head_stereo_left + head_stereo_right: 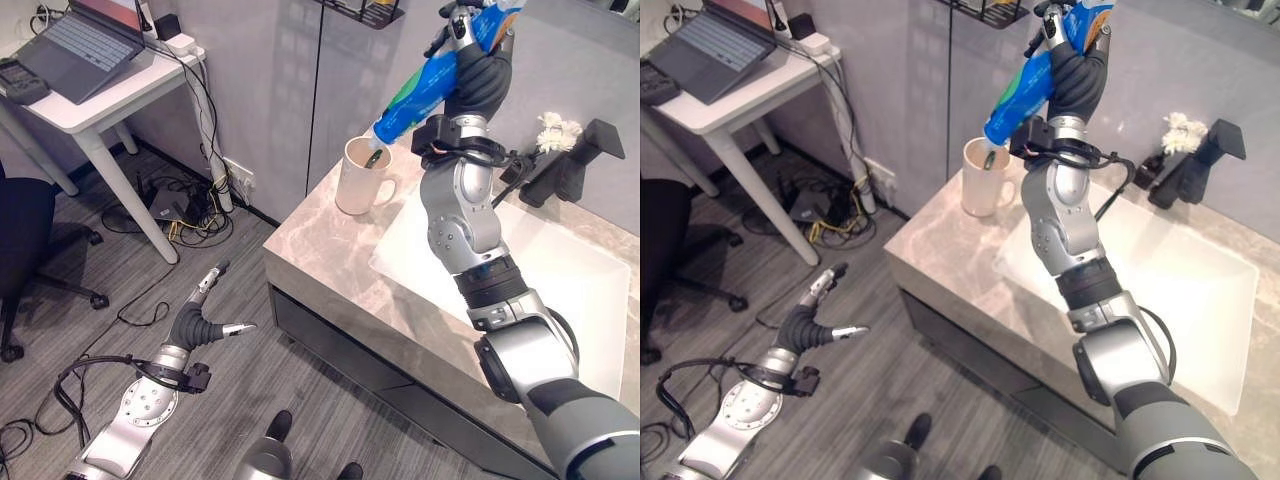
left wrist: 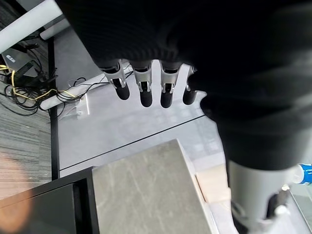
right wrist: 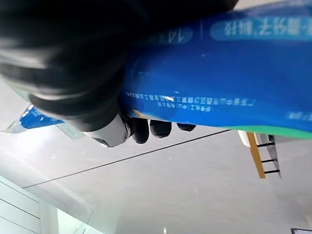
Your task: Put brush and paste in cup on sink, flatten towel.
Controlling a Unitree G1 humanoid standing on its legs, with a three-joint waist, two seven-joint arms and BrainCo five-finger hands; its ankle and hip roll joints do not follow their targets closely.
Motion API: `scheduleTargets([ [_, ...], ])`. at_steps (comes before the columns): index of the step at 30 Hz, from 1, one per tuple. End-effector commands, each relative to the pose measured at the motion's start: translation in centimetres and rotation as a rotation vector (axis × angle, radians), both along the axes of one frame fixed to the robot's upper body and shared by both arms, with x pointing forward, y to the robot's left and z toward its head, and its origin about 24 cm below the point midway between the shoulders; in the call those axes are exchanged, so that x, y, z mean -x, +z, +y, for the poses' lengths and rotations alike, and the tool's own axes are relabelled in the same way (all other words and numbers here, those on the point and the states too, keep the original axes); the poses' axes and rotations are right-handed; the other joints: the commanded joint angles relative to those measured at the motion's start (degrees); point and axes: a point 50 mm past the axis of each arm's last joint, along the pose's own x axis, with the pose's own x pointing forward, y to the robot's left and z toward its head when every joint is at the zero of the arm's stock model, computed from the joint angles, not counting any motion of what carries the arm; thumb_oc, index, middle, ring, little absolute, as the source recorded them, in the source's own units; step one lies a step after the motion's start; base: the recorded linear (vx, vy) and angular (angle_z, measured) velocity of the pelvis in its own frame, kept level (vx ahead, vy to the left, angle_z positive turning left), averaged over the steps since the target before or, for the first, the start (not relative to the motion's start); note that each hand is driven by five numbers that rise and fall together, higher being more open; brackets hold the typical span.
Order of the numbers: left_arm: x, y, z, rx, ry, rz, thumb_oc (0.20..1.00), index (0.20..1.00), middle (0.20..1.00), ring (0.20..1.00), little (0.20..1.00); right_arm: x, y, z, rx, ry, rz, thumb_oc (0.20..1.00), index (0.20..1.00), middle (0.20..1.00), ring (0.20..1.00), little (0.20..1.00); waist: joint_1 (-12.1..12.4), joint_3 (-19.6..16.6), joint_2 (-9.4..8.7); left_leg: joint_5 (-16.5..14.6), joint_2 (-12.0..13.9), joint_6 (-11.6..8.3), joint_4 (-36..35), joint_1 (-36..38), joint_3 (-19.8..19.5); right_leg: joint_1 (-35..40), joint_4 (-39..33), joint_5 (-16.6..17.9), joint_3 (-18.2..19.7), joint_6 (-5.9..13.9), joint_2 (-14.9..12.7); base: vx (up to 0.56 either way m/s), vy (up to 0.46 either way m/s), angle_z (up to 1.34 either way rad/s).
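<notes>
The right hand (image 1: 480, 75) is curled round the blue toothpaste tube (image 1: 425, 90), holding it tilted with its white cap just above the rim of the cream cup (image 1: 358, 178), which stands on the counter (image 1: 320, 250) beside the white sink (image 1: 560, 280). Something dark already sits in the cup, probably the brush. Step in hand: dropping in the paste; next, lower the cap inside and release. The left hand (image 1: 205, 320) is held out at about counter height, fingers spread.

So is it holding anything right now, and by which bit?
Yes: the right hand grips the blue toothpaste tube around its upper half, cap end angled down over the cream mug. The left hand holds nothing.
</notes>
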Motion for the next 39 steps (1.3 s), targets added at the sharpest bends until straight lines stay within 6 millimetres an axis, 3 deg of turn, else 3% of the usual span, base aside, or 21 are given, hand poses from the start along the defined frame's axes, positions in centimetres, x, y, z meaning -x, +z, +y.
scheduleTargets([
  [1, 0.1, 1.1, -0.3, -0.01, -0.066, -0.036, 1.0, 1.0, 1.0, 1.0, 1.0, 1.2, 4.8, -0.2, 0.039, -0.039, -0.17, 0.2, 0.2, 0.2, 0.2, 0.2, 2.22, -2.73, -2.41, 0.94, -1.77, 0.83, -0.3, -1.13, -3.01, 2.33, 0.4, 7.72, 0.93, 2.74, -5.01, -0.01, 0.001, 0.04],
  [18, -0.2, 1.2, -0.6, -0.011, -0.085, -0.038, 1.0, 1.0, 1.0, 1.0, 1.0, 0.8, 4.9, -0.6, 0.099, -0.111, -0.152, 0.2, 0.2, 0.2, 0.2, 0.2, 3.2, -1.43, -2.34, 1.39, -3.18, 1.46, -0.3, -3.24, -3.85, 1.11, 0.4, 8.73, 0.04, 3.43, -6.04, 0.0, 0.002, 0.01],
  [30, -0.6, 1.4, -0.7, -0.01, -0.085, -0.054, 1.0, 1.0, 1.0, 1.0, 1.0, 1.1, 5.9, -0.5, 0.155, -0.148, -0.191, 0.2, 0.2, 0.2, 0.2, 0.2, 3.5, -0.1, -4.05, 1.48, -3.54, 1.76, -0.3, -4.52, -4.05, 0.16, 0.4, 9.11, -0.06, 3.54, -6.07, 0.01, 0.002, 0.05],
  [39, -0.7, 1.3, -0.5, 0.002, -0.07, -0.05, 1.0, 1.0, 1.0, 1.0, 1.0, 1.2, 6.4, 0.0, 0.189, -0.151, -0.21, 0.2, 0.2, 0.2, 0.2, 0.2, 3.06, -0.16, -4.34, 1.16, -3.5, 1.86, -0.3, -4.2, -3.77, 0.08, 0.4, 9.34, 0.22, 3.49, -6.16, 0.0, 0.0, 0.0],
])
